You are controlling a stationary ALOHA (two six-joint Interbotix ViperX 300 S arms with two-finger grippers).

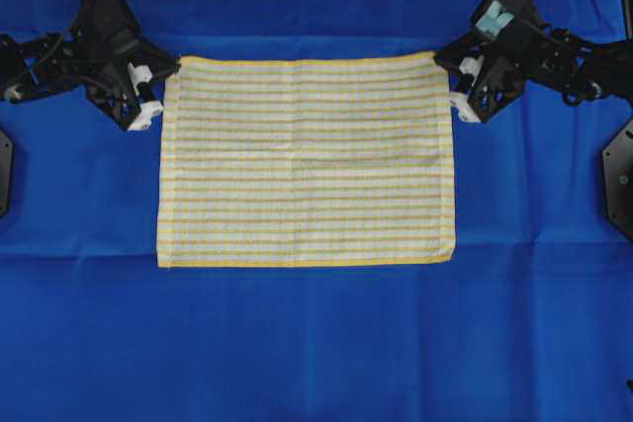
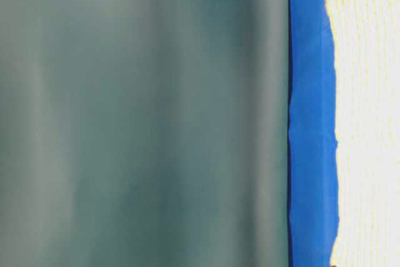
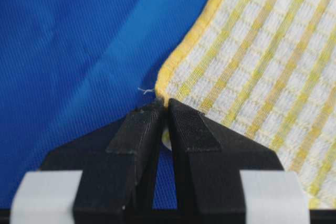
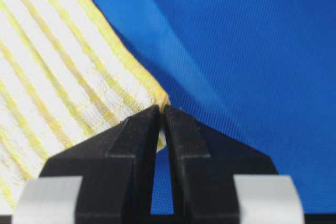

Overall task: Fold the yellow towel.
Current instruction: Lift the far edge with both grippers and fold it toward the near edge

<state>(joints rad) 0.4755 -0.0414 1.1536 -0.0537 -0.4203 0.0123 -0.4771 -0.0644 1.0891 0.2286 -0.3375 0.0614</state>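
Observation:
The yellow towel (image 1: 307, 160), white with yellow stripes and a yellow hem, lies flat on the blue cloth in the overhead view. My left gripper (image 1: 160, 86) is at its far left corner. In the left wrist view the left gripper (image 3: 164, 106) is shut on that hemmed corner of the towel (image 3: 252, 51). My right gripper (image 1: 453, 81) is at the far right corner. The right wrist view shows the right gripper (image 4: 161, 109) pinching the corner of the towel (image 4: 58, 72), jaws together. A strip of the towel (image 2: 369, 117) shows at the right edge of the table-level view.
A blue cloth (image 1: 316, 343) covers the whole table under the towel. Black arm mounts sit at the left edge (image 1: 4, 170) and right edge (image 1: 618, 180). The table-level view is mostly a blurred dark green surface (image 2: 144, 117).

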